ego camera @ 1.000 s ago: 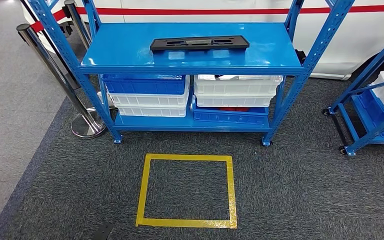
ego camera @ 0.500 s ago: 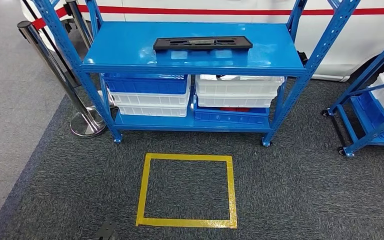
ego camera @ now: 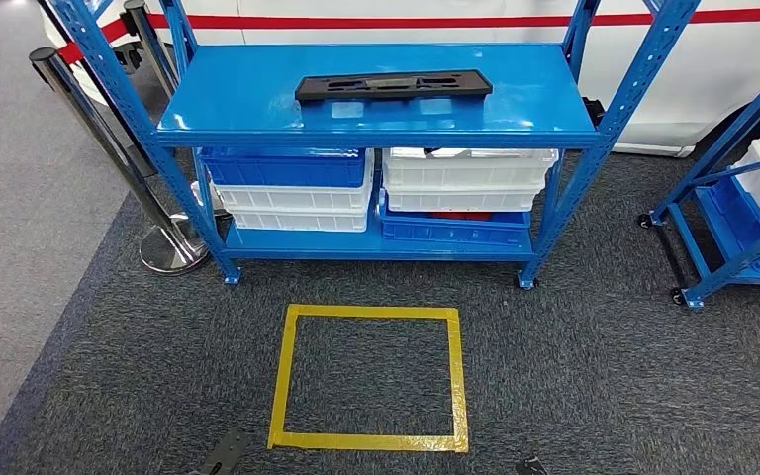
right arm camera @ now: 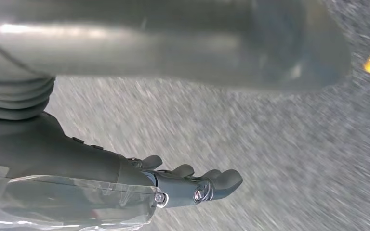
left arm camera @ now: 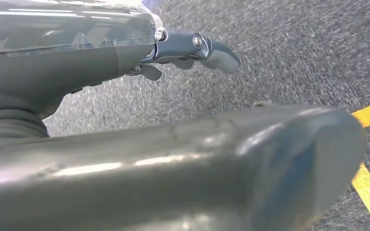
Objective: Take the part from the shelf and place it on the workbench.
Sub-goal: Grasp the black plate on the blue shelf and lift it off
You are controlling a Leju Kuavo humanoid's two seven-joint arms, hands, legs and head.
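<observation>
The part (ego camera: 393, 85), a long flat black piece, lies lengthwise on the top board of the blue shelf (ego camera: 247, 99), about midway between the board's back and front edges and roughly centred. Against half a second ago the whole head view has shifted slightly, so the camera has moved, not the part. A dark tip of the left hand (ego camera: 224, 454) now reaches higher into the head view's lower edge, just left of the yellow tape square (ego camera: 281, 376) on the carpet, and a small dark tip of the right hand (ego camera: 529, 465) has newly appeared near the square's right corner. Both hands hang low over the dark grey carpet (ego camera: 574, 376), well apart from the part on the shelf above. In the wrist views the left hand (left arm camera: 173, 96) and right hand (right arm camera: 164, 120) hold nothing; the fingers (left arm camera: 219, 55) of each lie stretched out side by side, away from the thumb. Blue and white bins (ego camera: 292, 188) sit stacked beneath the top board.
</observation>
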